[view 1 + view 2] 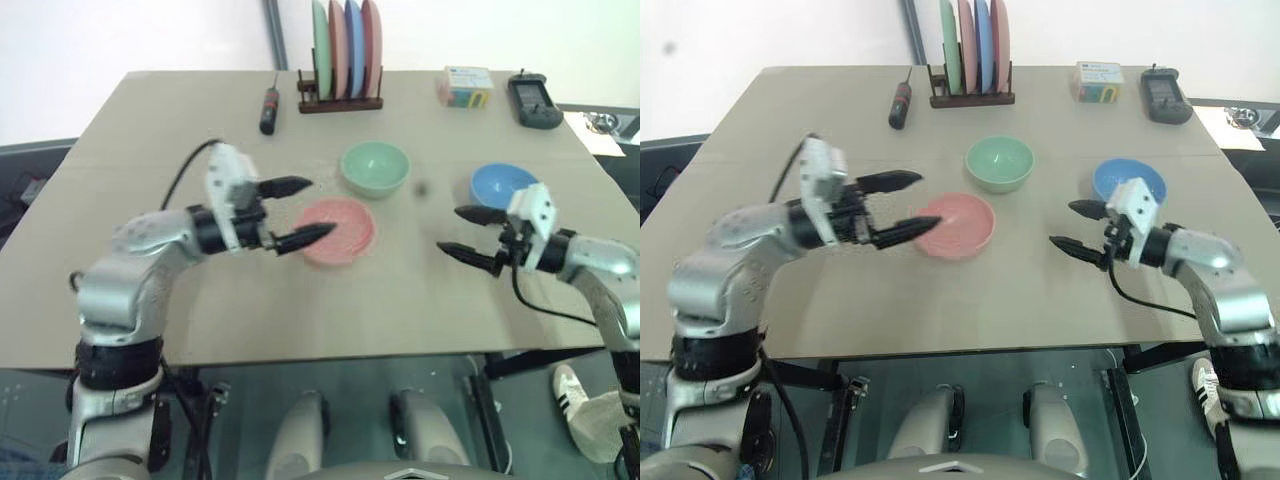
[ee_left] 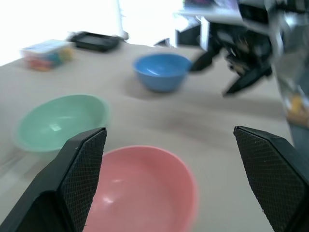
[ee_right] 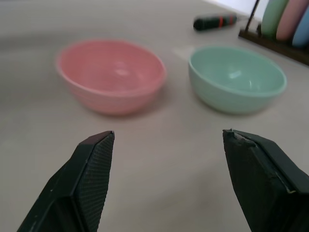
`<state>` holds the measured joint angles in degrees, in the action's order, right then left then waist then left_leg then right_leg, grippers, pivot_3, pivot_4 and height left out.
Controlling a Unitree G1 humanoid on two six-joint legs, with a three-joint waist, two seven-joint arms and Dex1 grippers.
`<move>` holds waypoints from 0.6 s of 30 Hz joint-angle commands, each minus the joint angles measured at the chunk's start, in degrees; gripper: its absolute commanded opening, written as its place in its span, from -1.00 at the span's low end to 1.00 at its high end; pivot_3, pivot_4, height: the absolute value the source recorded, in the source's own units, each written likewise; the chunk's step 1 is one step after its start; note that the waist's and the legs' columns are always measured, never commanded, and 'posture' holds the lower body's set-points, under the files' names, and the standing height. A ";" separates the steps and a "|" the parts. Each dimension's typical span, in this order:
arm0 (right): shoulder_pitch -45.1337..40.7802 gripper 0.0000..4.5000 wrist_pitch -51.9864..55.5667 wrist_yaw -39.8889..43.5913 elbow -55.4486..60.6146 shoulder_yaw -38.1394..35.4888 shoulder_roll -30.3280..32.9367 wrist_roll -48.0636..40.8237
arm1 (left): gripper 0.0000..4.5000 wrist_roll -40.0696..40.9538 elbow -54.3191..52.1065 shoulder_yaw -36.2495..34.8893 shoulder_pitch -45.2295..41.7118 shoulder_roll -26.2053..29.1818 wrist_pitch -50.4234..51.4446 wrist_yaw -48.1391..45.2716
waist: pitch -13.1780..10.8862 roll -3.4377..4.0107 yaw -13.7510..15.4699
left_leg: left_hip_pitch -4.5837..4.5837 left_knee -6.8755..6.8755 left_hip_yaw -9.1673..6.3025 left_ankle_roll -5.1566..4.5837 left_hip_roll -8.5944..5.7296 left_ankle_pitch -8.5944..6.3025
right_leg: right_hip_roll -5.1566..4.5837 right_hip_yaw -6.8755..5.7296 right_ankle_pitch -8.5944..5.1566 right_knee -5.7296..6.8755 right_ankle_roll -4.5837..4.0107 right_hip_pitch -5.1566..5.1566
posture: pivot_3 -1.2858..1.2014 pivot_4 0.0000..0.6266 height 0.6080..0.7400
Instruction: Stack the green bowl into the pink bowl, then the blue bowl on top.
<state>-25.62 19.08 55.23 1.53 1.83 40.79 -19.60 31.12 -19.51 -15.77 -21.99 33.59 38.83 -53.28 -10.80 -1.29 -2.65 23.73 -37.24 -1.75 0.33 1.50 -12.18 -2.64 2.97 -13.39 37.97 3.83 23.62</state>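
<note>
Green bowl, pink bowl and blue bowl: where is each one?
green bowl [image 1: 375, 167], left eye view, inner hollow.
pink bowl [image 1: 345, 228], left eye view, inside, right of the claw tip.
blue bowl [image 1: 500, 183], left eye view, inner hollow.

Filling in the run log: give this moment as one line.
left gripper: open, empty | right gripper: open, empty | green bowl, pink bowl, blue bowl: apart, unstacked
</note>
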 commanded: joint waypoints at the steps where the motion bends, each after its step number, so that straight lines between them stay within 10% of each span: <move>1: -8.28 0.67 -4.97 0.43 -7.67 5.40 -0.70 8.06 | 0.99 3.84 -5.68 -9.30 8.54 -0.23 0.15 4.53 | 0.00 -0.01 0.02 | 0.06 0.04 -0.07 0.00 -0.01 0.00 | 0.00 -0.06 0.00 -0.01 -0.02 0.03 | 0.03 -0.52 1.00; 18: -44.40 0.67 -34.55 -4.63 -63.07 19.30 -19.15 32.32 | 0.99 1.72 -22.32 -16.50 36.01 -11.38 -19.54 17.70 | 0.00 -0.09 0.32 | 0.07 0.09 -0.06 0.02 -0.10 0.00 | -0.13 -0.08 0.02 -0.10 -0.08 0.00 | 0.03 -0.52 1.00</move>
<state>-67.16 -13.26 52.49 -58.87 21.29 22.28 11.27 31.77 -38.53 -31.50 13.54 22.45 21.23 -36.84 -10.81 -1.39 -2.33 23.79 -37.14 -1.81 0.35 1.39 -12.18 -2.78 2.90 -13.36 37.87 3.75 23.62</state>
